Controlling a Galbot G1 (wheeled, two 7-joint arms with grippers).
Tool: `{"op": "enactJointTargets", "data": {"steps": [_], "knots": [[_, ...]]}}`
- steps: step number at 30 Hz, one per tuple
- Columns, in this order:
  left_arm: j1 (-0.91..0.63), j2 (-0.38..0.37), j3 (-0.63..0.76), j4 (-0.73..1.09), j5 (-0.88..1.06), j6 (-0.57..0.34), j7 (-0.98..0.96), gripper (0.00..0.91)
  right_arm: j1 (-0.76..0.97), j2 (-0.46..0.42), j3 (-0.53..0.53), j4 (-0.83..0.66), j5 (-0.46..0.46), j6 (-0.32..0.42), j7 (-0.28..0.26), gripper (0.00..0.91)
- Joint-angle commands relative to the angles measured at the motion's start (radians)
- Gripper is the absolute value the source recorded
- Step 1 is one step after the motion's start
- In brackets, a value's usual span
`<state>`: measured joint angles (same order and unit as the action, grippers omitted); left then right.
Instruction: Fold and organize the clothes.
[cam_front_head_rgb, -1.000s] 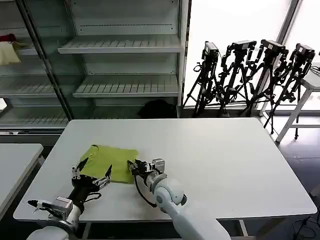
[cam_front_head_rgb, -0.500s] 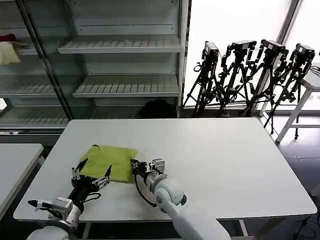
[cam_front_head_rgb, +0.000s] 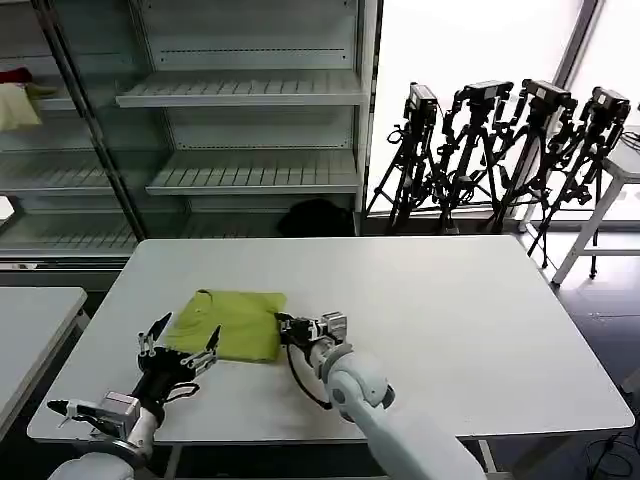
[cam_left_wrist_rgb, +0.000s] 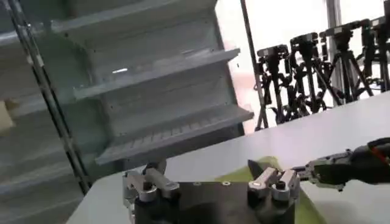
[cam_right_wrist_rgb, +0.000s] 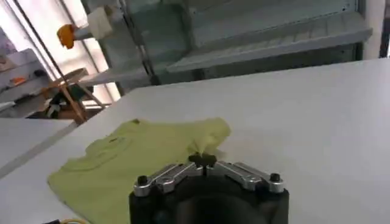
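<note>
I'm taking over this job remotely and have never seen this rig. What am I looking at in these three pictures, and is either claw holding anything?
A two-armed robot is working at a white table. The wide picture comes from its head camera, looking down. The other two come from cameras on each wrist, looking past that arm's own fingers. A folded lime T-shirt lies on the table near the robot. The right gripper is shut on the T-shirt's right edge; the right wrist view shows the cloth pinched up into its closed tips. The left gripper is open, spread beside the T-shirt's left edge and holding nothing. Shelving and camera tripods stand behind.
</note>
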<state>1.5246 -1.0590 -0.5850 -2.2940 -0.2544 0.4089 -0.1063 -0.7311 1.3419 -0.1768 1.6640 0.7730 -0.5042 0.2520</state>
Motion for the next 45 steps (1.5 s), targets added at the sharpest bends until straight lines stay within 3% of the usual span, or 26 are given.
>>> {"op": "enactJointTargets", "data": {"steps": [1,10,18,19,20,21,26,28,33,35,38,40,45], "knots": [[-0.009,-0.001,0.006,-0.013,-0.001,0.006,-0.002,0.907,-0.014,-0.217,0.053,0.137,0.057,-0.017,-0.027,0.0],[-0.004,0.0,0.007,-0.02,-0.001,0.006,-0.001,0.907,-0.034,-0.379,0.169,0.157,0.1,-0.016,-0.068,0.0],[-0.005,-0.003,0.016,-0.019,0.0,0.006,-0.001,0.907,-0.054,-0.418,0.222,0.133,0.095,-0.004,-0.086,0.0],[-0.006,-0.002,0.016,-0.019,0.0,0.006,0.0,0.907,-0.057,-0.418,0.229,0.13,0.094,-0.004,-0.088,0.101],[-0.007,-0.002,0.016,-0.018,0.0,0.007,0.0,0.907,-0.059,-0.417,0.236,0.124,0.086,-0.006,-0.089,0.685],[-0.007,-0.002,0.016,-0.018,0.0,0.007,0.0,0.907,-0.061,-0.416,0.239,0.123,0.081,-0.007,-0.089,0.907],[-0.002,-0.004,0.02,-0.029,-0.001,0.008,-0.001,0.907,-0.095,-0.427,0.283,0.142,-0.061,-0.037,-0.087,0.907],[0.0,-0.005,0.021,-0.036,-0.001,0.009,-0.001,0.907,-0.142,-0.446,0.319,0.17,-0.165,-0.029,-0.076,0.907],[0.014,-0.012,0.036,-0.069,0.003,0.016,-0.001,0.907,-0.328,-0.509,0.453,0.284,-0.239,-0.054,-0.013,0.907],[0.023,-0.018,0.043,-0.096,0.003,0.022,-0.001,0.907,-0.406,-0.546,0.521,0.339,-0.224,-0.04,-0.006,0.907],[0.037,-0.027,0.057,-0.136,0.002,0.024,-0.01,0.907,-0.572,-0.571,0.673,0.434,-0.186,0.074,0.001,0.907],[0.05,-0.047,0.074,-0.169,-0.005,0.018,-0.029,0.907,-0.699,-0.557,0.766,0.497,-0.208,0.151,0.001,0.907],[0.131,-0.097,0.131,-0.202,0.014,-0.056,-0.105,0.907,-0.921,-0.458,0.82,0.661,-0.255,0.234,0.099,0.907]]}}
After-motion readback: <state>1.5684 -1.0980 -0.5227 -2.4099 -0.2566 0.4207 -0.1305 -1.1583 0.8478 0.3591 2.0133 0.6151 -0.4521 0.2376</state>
